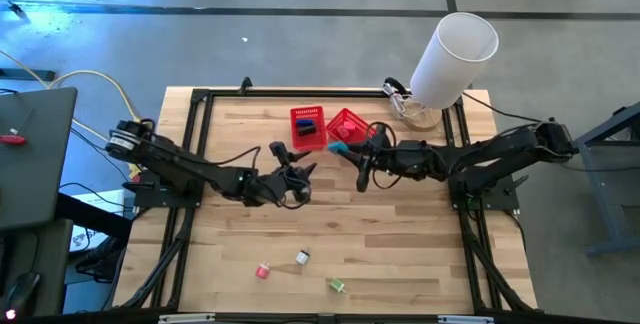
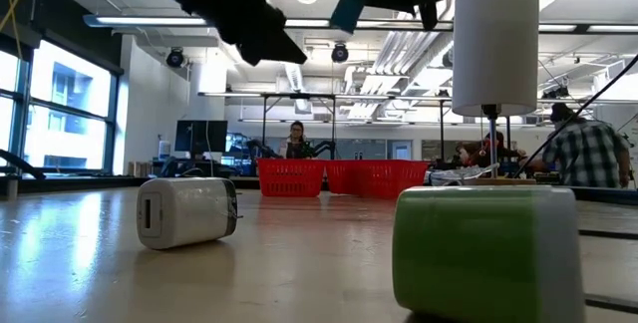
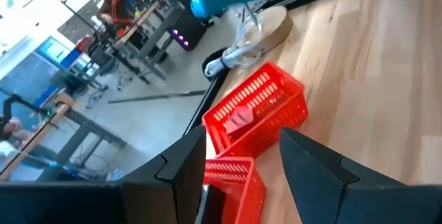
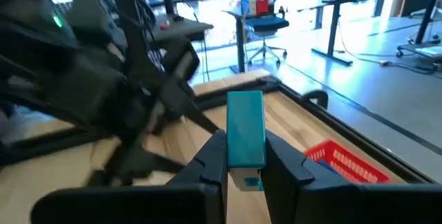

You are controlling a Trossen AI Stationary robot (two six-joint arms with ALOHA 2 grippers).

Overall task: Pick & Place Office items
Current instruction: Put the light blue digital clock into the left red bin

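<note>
Open left claw [image 3: 238, 172] over red baskets [image 3: 259, 110]

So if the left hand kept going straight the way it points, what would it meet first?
Probably the right-hand red basket, straight beyond the open left hand; depth is unclear, so the nearer basket might get clipped first.

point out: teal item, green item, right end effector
teal item [image 4: 246, 135], right wrist view, middle of its broad face.
green item [image 1: 337, 285], high view, its centre.
right end effector [image 4: 245, 160], right wrist view, midway between its fingertips, shut on the teal item.
</note>
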